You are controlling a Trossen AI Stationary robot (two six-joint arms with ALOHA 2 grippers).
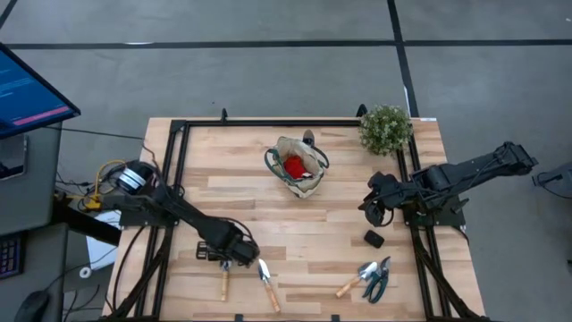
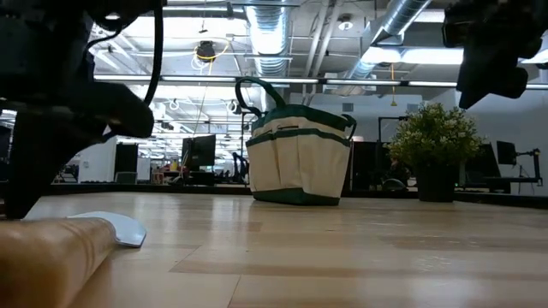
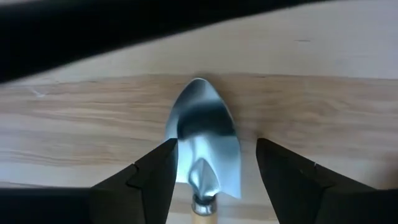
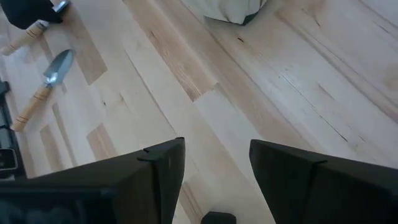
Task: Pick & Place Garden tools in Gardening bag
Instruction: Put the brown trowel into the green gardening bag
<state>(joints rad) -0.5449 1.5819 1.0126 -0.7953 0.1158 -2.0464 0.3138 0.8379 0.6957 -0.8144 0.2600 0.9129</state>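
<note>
Since the left pincer (image 3: 214, 171) is spread wide right over a trowel (image 3: 205, 146) at the lower left of the table (image 1: 313, 241), fingers either side of the blade, handle running toward the bottom edge, that arm's closest. Right pincer (image 4: 217, 165) hangs part-open, empty, mid-right.

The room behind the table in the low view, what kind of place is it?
Probably an open office or lab: exposed silver ducts run under the ceiling, and a dark monitor stands on distant desks behind the gardening bag.
</note>
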